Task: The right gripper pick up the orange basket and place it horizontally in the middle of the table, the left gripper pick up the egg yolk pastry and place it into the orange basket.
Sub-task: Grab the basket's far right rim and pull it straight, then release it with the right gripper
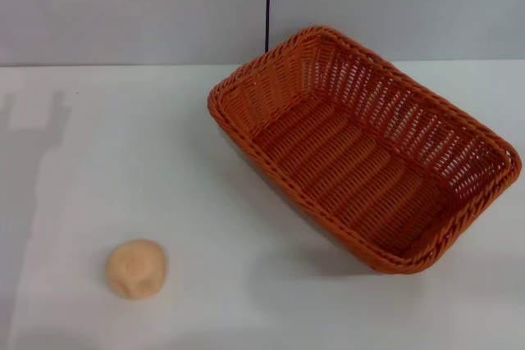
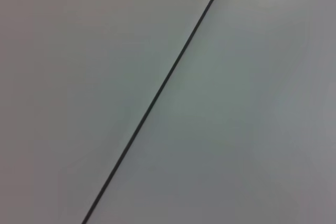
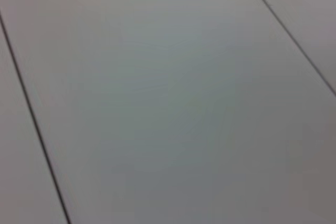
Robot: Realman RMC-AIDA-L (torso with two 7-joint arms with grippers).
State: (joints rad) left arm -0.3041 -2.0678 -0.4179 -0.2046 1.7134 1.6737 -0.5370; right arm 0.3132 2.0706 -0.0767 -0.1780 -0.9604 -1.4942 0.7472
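Note:
The orange basket (image 1: 369,153) lies empty on the right half of the white table (image 1: 123,161) in the head view, turned at a slant with one corner toward the back wall. The egg yolk pastry (image 1: 136,268), a small round tan ball, rests on the table near the front left, well apart from the basket. Neither gripper shows in any view. Both wrist views show only plain grey panels crossed by thin dark seams.
A grey wall stands behind the table, with a dark vertical seam (image 1: 267,2) above the basket. Faint shadows fall on the table's far left. Open tabletop lies between the pastry and the basket.

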